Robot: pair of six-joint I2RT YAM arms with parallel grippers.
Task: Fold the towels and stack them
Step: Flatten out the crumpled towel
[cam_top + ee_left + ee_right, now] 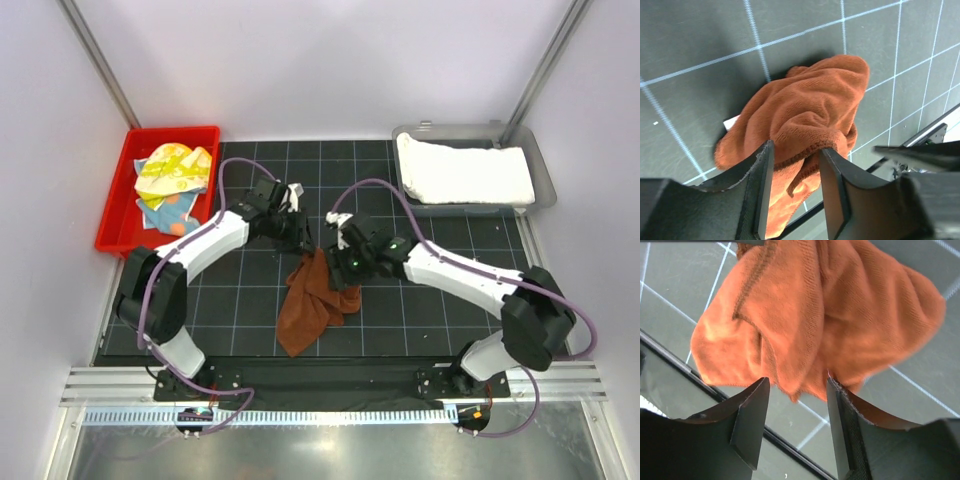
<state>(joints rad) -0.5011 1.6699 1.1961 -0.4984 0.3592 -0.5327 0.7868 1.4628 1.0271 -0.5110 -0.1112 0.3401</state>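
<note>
black gridded mat [420, 300] covers the work surface, with a red bin [115, 215] at its far left corner and a grey tray [540, 185] at its far right. the white towel [462, 172] lies folded in the tray. the yellow towel [175, 168] and the light blue towel [172, 210] sit crumpled in the bin.

the rust-brown towel [310, 305] is the one being worked. it lies bunched near the middle of the mat, its upper end gathered between the two arms and the rest trailing toward the near edge. the left gripper [298, 232] hangs over that gathered end. its jaws stand apart with a thick roll of hem filling the gap, and i cannot tell whether they pinch it. the right gripper [345, 262] is just beside it, jaws parted, cloth brushing the fingertips and bare mat showing between them, so it grips nothing.

this looks like the spreading stage: no fold is made yet. the next move calls for each gripper to find a separate corner or edge, then draw the towel flat before folding it over.
</note>
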